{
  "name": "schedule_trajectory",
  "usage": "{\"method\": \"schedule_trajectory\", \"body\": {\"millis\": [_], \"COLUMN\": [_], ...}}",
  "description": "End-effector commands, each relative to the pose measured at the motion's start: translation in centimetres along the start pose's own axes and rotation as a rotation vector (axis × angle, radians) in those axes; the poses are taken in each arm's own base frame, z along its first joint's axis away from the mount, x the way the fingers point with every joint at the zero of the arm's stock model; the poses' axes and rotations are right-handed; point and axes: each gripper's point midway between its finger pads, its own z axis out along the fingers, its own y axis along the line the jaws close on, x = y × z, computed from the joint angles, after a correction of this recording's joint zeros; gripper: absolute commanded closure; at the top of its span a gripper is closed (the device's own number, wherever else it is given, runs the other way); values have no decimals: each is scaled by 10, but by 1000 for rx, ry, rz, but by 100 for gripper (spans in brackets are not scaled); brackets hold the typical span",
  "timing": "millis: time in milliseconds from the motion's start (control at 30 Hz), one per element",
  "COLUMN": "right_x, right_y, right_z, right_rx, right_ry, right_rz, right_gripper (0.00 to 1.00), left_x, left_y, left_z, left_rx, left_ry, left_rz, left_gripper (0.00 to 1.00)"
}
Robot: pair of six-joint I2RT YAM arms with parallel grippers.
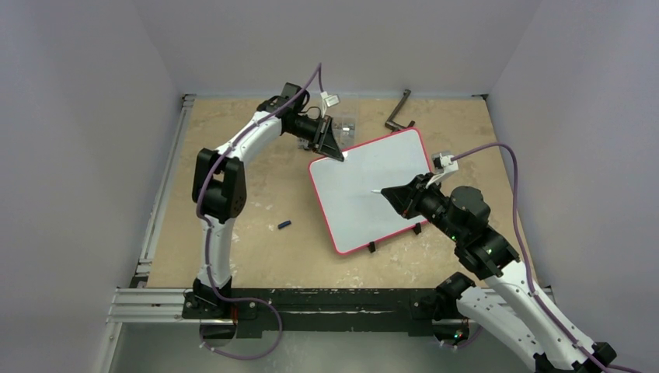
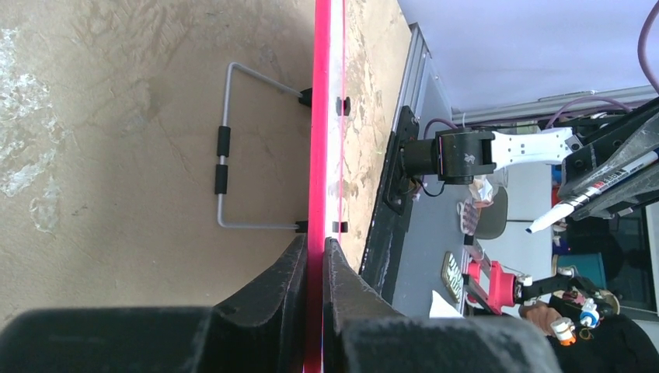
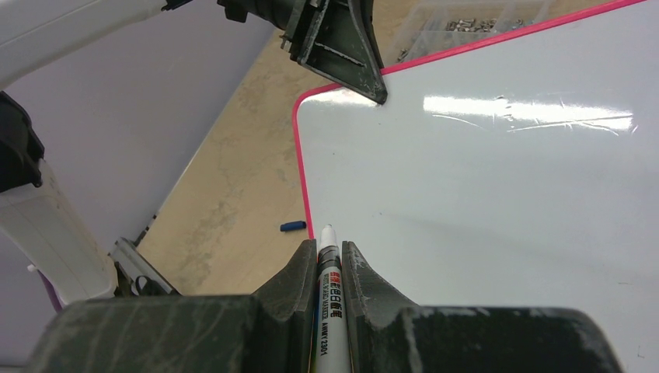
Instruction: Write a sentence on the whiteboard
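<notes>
Writing yet to begin: the whiteboard (image 1: 373,194) shows a bare glossy face, so the whole sentence is left to do. The left gripper (image 1: 336,151) is clamped on the board's red-framed corner, and the panel's long axis runs away from it towards the far right. The right gripper (image 1: 392,194) grasps an uncapped marker (image 3: 327,264), whose barrel lies along the fingers and whose tip points ahead over the board, towards the left gripper. The tip is not touching the board yet. A blue cap (image 1: 284,225) lies on the table beyond the board's left edge.

White links (image 1: 260,130), black joints (image 1: 220,186), purple cables (image 1: 514,167), perhaps green lights (image 1: 488,250)
</notes>
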Motion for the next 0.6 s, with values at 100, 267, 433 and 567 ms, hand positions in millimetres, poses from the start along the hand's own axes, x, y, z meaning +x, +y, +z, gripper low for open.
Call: {"method": "schedule_trajectory", "body": {"millis": [100,267,433,567], "right_x": [-15,-17,-23,-27], "right_y": [10,16,19,24], "right_z": [0,1,2,2], "right_rx": [-44,-84,-101,-125], "right_ry": [-52,-63,-86,-101], "right_rz": [-26,-47,-81,-113], "right_gripper": [100,100,100,100], "left_x": [-8,-1,0,0], "left_y": [-46,-55,-61,-63], "left_z": [-13,-14,-19,-20], "left_rx": [-5,-71,-108,-129], "left_ry": [-18,12,7,1], "left_rz": [178,267,318,337], "left_gripper": [100,100,100,100]}}
